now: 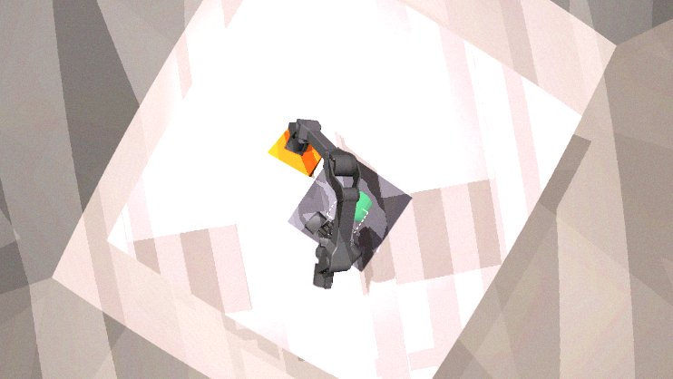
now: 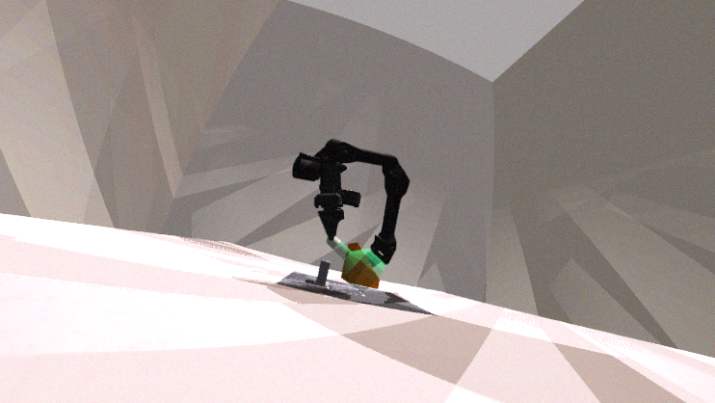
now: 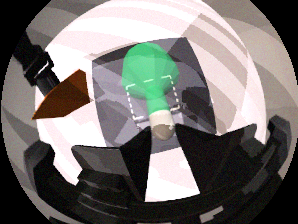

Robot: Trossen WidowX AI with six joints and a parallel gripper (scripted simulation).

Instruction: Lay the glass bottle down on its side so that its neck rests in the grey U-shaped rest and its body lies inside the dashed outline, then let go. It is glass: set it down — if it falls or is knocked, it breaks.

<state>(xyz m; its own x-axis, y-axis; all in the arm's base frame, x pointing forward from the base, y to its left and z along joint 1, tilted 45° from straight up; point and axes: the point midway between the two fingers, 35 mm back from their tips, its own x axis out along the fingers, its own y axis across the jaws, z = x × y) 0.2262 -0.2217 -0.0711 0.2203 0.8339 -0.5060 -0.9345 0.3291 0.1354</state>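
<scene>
Exterior view: at mid-frame, hanging down from the black arm [image 1: 346, 226] [image 2: 367, 156] [image 3: 37, 65] with the gripper [image 1: 326, 228] [image 2: 331, 238] [image 3: 162, 128], jaws clamped on the pale end of the glass bottle's neck. Holding the green glass bottle [image 1: 363, 207] [image 2: 360, 264] [image 3: 150, 70] tilted, neck toward upper left, body toward lower right. Standing on the dark mat [image 1: 305, 210] [image 2: 400, 299] [image 3: 106, 112], to the left of and lower than the neck, with the upright grey rest [image 2: 324, 272]; not supporting the neck. Hard to tell whether touching the mat with the body. In the wrist view, overlapping the upper part of the dashed outline [image 1: 360, 225] [image 3: 131, 102] with the body and reaching beyond. Toward upper left in the top view, showing an orange block [image 1: 292, 159] [image 2: 354, 245] [image 3: 65, 97] under the arm's base end.
</scene>
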